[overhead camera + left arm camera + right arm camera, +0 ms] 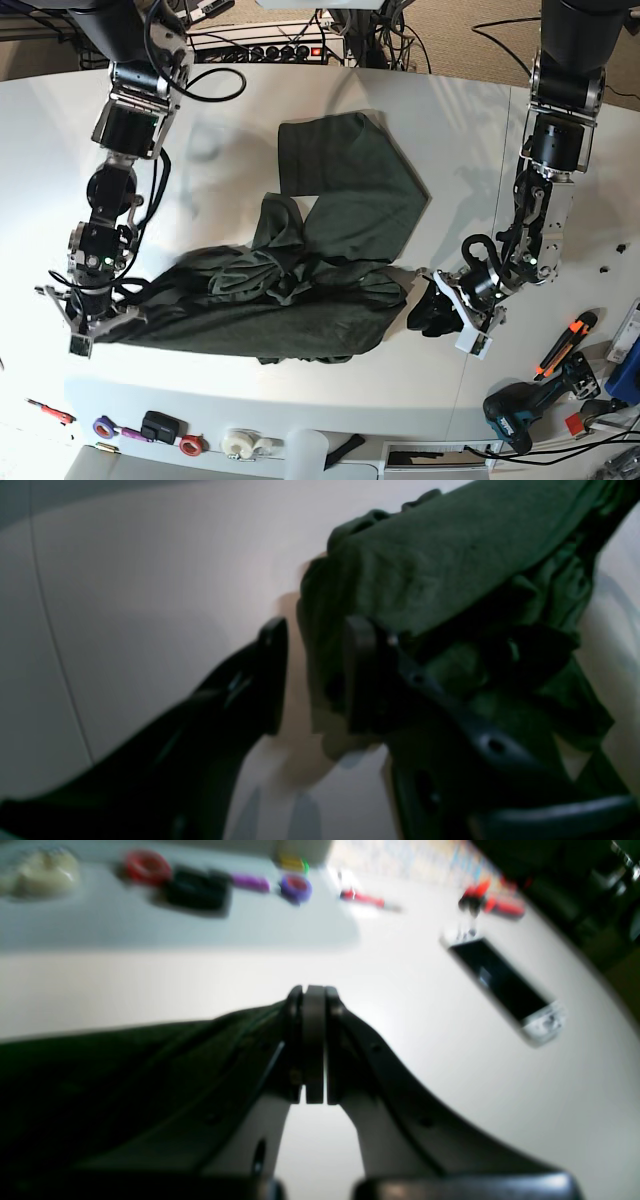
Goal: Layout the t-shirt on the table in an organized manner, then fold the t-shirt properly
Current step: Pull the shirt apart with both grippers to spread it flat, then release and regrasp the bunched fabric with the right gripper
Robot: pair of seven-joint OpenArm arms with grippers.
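The dark green t-shirt (330,210) lies crumpled on the white table (480,130), one part spread toward the back and a bunched band along the front. My left gripper (425,305) is at the shirt's right end. In the left wrist view it (316,645) is open, and empty, with the shirt cloth (440,555) lying beyond the fingers. My right gripper (88,338) is at the shirt's front-left corner. In the right wrist view it (315,1000) is shut, with dark cloth (100,1065) running into the closed fingers.
A power drill (520,415) and an orange-handled tool (565,345) lie at the front right. Tape rolls (190,443), a black item (158,425) and a red screwdriver (48,410) line the front edge. A phone (505,985) lies nearby. Cables and a power strip (290,50) run behind.
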